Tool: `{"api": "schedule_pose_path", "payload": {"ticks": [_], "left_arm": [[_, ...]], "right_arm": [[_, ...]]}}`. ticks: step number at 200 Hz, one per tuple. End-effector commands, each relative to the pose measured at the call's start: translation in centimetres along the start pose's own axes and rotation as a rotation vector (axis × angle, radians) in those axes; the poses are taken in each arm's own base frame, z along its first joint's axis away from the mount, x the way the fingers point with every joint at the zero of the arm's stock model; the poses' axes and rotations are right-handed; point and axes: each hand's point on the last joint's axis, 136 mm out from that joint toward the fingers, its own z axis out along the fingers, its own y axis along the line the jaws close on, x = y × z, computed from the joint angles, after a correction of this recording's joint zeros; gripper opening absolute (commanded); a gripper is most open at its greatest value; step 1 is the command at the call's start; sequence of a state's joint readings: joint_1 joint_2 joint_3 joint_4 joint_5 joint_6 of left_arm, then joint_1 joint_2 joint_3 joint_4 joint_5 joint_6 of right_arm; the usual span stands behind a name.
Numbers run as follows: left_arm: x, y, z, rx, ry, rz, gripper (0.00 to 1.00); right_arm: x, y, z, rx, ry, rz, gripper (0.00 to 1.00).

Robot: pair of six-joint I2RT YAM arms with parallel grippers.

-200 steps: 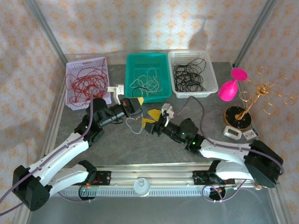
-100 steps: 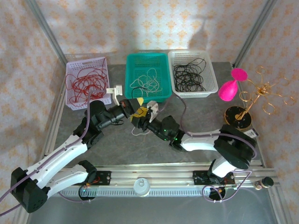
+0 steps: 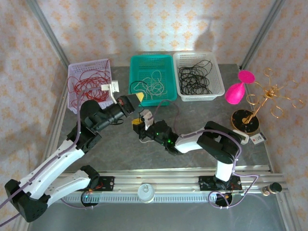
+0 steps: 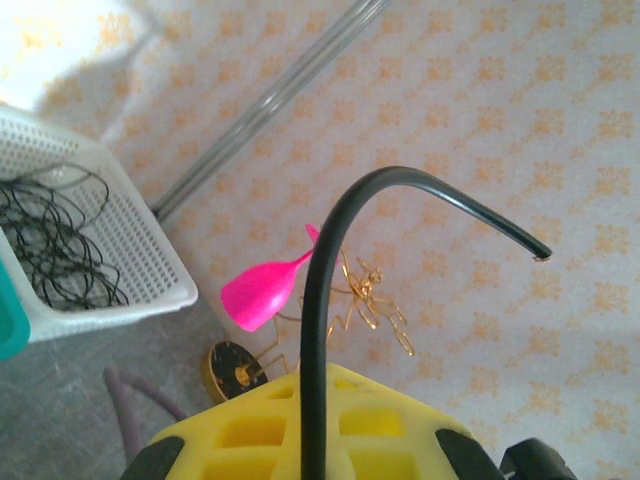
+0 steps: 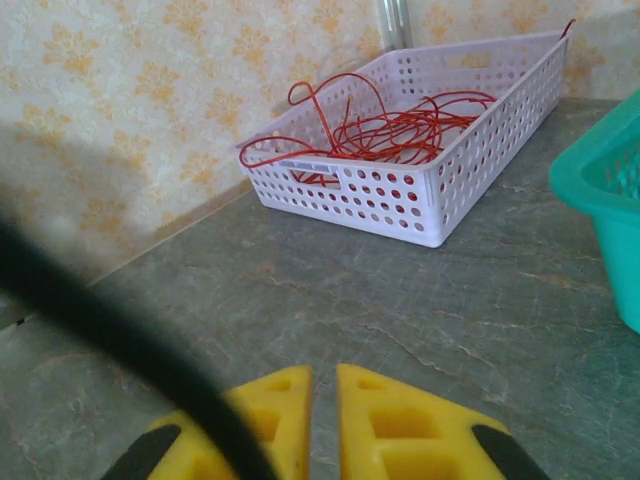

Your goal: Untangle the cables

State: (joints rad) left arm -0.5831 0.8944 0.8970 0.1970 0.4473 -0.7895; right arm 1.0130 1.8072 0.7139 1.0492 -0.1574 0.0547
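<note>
My left gripper [image 3: 139,97] is lifted above the table in front of the teal basket. In the left wrist view its yellow fingers [image 4: 400,410] are shut on a black cable [image 4: 330,240], which rises from the jaws and curls over to the right. My right gripper [image 3: 139,124] is low over the grey table just below the left one. In the right wrist view its jaws [image 5: 323,375] stand together with a hairline gap and nothing visible between the tips. A blurred black cable [image 5: 100,320] crosses in front of its left finger. Other cables lie sorted in the baskets.
At the back stand three baskets: purple [image 3: 77,103] with red cables [image 5: 390,125], teal [image 3: 168,96] with white cables [image 3: 151,85], white [image 3: 217,84] with black cables [image 3: 195,77]. A pink goblet [image 3: 238,91], a gold wire stand [image 3: 260,103] and a small device [image 3: 240,137] are at the right.
The right arm has stretched left across the table to just below the left gripper, and its jaws have closed. The left gripper has lifted up and back with the black cable.
</note>
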Motion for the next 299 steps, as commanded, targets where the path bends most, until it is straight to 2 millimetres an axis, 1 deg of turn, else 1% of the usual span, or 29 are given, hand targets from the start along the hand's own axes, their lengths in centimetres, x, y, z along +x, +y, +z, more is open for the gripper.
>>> {"api": "schedule_pose_path", "payload": {"ticks": [1,22,63,92,110,117,127,139,155,177,185,194,209,219,240,251,257,276,279,281,284,299], "left_arm": [[-2.4,-2.2,-0.6,-0.006,-0.049,0.087,0.0],[-3.6,-2.4,-0.7,-0.042,-0.077,0.135,0.0],[-5.6,-2.5,-1.3,-0.108,-0.142,0.201,0.0],[-7.0,-1.7,-1.5,-0.187,-0.192,0.278,0.0],[-7.3,-2.2,-1.3,-0.179,-0.194,0.298,0.0],[-7.4,-2.3,-1.1,-0.175,-0.195,0.306,0.0],[-7.6,-2.5,-1.1,-0.174,-0.201,0.316,0.0],[-8.1,-2.7,-1.3,-0.182,-0.214,0.335,0.0],[-8.9,-3.5,-1.6,-0.183,-0.232,0.367,0.0],[-9.4,-4.2,-1.5,-0.178,-0.229,0.403,0.0],[-9.7,-4.3,-1.4,-0.183,-0.23,0.408,0.0],[-9.7,-4.2,-1.2,-0.191,-0.226,0.407,0.0],[-9.6,-4.0,-1.1,-0.2,-0.217,0.405,0.0],[-9.3,-3.7,-1.1,-0.206,-0.209,0.402,0.0],[-8.3,-3.0,-0.9,-0.205,-0.178,0.392,0.0],[-7.6,-2.8,-0.7,-0.194,-0.149,0.386,0.0],[-7.2,-2.6,-0.6,-0.189,-0.135,0.383,0.0],[-5.9,-2.0,-0.2,-0.172,-0.091,0.366,0.0],[-5.8,-2.0,-0.2,-0.17,-0.088,0.362,0.0],[-5.6,-1.9,-0.2,-0.169,-0.084,0.36,0.0],[-5.5,-1.9,-0.1,-0.164,-0.078,0.357,0.0],[-4.2,-2.1,0.3,-0.117,-0.028,0.336,0.0]], "right_arm": [[1.4,-0.8,-0.8,0.015,0.01,0.051,0.08],[3.1,-0.9,-1.6,0.001,0.045,0.101,0.0],[5.2,-1.4,-3.5,-0.006,0.075,0.207,0.0],[6.0,-2.0,-4.3,0.025,0.093,0.205,0.0],[6.6,-2.8,-4.1,0.072,0.12,0.168,0.14],[7.0,-3.4,-3.9,0.109,0.143,0.153,0.18],[7.4,-4.3,-3.6,0.171,0.175,0.13,0.17],[7.8,-5.5,-3.8,0.24,0.202,0.098,0.16],[8.0,-6.6,-4.7,0.303,0.195,0.078,0.19],[7.9,-7.4,-6.0,0.351,0.192,0.072,0.2],[7.6,-7.5,-6.4,0.359,0.189,0.073,0.23],[7.4,-7.6,-6.8,0.367,0.188,0.074,0.3],[6.4,-7.4,-7.2,0.371,0.184,0.074,0.4],[5.2,-6.9,-7.4,0.355,0.171,0.07,0.44],[1.7,-5.3,-8.3,0.284,0.116,0.059,0.52],[-0.2,-4.4,-8.7,0.234,0.094,0.042,0.54],[-1.5,-3.9,-9.1,0.21,0.076,0.032,0.55],[-6.8,-2.4,-10.5,0.128,-0.026,0.04,0.56],[-7.1,-2.1,-10.6,0.11,-0.032,0.041,0.57],[-8.2,-1.9,-11.0,0.096,-0.061,0.042,0.57],[-9.3,-1.5,-11.4,0.078,-0.087,0.041,0.58],[-13.0,-0.1,-12.7,-0.011,-0.17,0.019,0.61]]}}
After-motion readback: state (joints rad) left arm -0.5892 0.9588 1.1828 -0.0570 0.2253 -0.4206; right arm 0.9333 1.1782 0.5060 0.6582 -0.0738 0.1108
